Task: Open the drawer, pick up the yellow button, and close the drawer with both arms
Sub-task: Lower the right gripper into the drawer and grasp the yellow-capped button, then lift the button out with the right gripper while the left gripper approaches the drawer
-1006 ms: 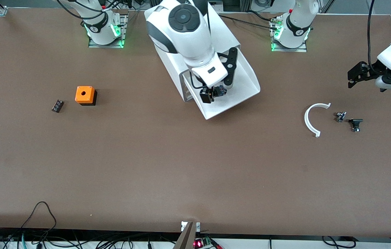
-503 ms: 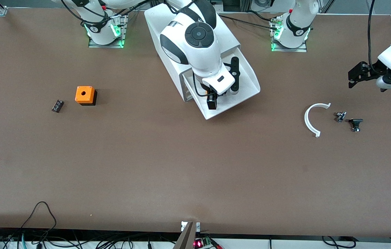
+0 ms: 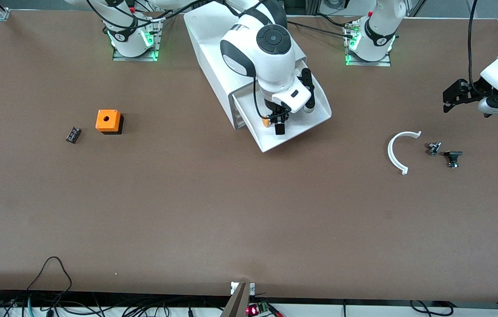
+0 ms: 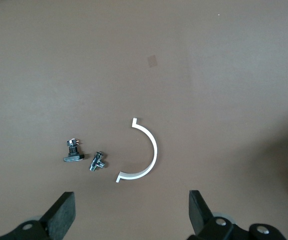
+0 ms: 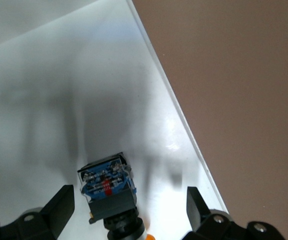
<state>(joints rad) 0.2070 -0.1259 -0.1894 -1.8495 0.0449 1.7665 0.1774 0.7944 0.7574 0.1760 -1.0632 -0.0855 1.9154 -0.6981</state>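
Observation:
The drawer (image 3: pixel 304 131) stands pulled out of the white cabinet (image 3: pixel 211 61), highest of its stack. On the drawer's floor (image 5: pixel 59 100) lies the button (image 5: pixel 109 192) on its side, black body with a blue label, and its orange cap (image 3: pixel 267 121) peeks out beneath the right arm. My right gripper (image 3: pixel 293 118) hangs open low over the drawer, and the button sits between its fingers (image 5: pixel 198 210), untouched. My left gripper (image 3: pixel 449 100) waits open above the table at the left arm's end, with nothing between its fingertips (image 4: pixel 61 215).
A white curved strip (image 3: pixel 396 152) and two small black parts (image 3: pixel 433 148) (image 3: pixel 452 157) lie under the left gripper's area. An orange cube with a hole (image 3: pixel 108 121) and a small black part (image 3: pixel 72 134) sit toward the right arm's end.
The right arm has come lower over the drawer, turning its gripper. The button's orange cap now shows. The left arm has not moved.

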